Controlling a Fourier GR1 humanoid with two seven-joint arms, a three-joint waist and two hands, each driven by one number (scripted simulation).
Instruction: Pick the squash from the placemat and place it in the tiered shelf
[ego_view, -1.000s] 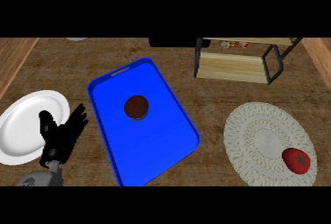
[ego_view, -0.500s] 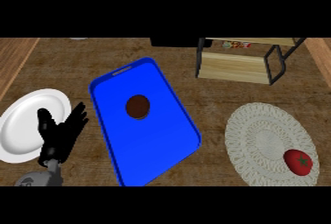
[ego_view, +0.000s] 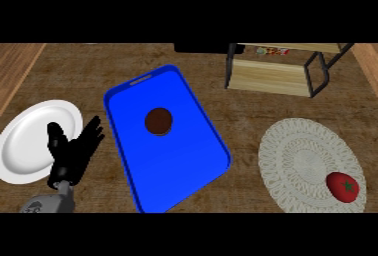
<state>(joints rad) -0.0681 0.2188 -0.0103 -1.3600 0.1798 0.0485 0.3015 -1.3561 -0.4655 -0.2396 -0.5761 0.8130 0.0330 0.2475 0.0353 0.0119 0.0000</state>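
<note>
Wooden counter (ego_view: 88, 70): red round squash (ego_view: 343, 186) with green star-shaped top lies lower right on white placemat (ego_view: 310, 160). Left hand (ego_view: 72, 150), lower left, fingers spread, holds nothing.

Blue tray (ego_view: 166, 165) lying diagonally mid-counter — brown round item (ego_view: 158, 121) sitting on its upper half. White plate (ego_view: 33, 140) sitting at left, just beside tray — apart from it.

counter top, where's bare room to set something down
Bare counter lies between the blue tray and the white placemat, and below the wooden shelf. The left is crowded: the left hand rests open beside the white plate.
</note>
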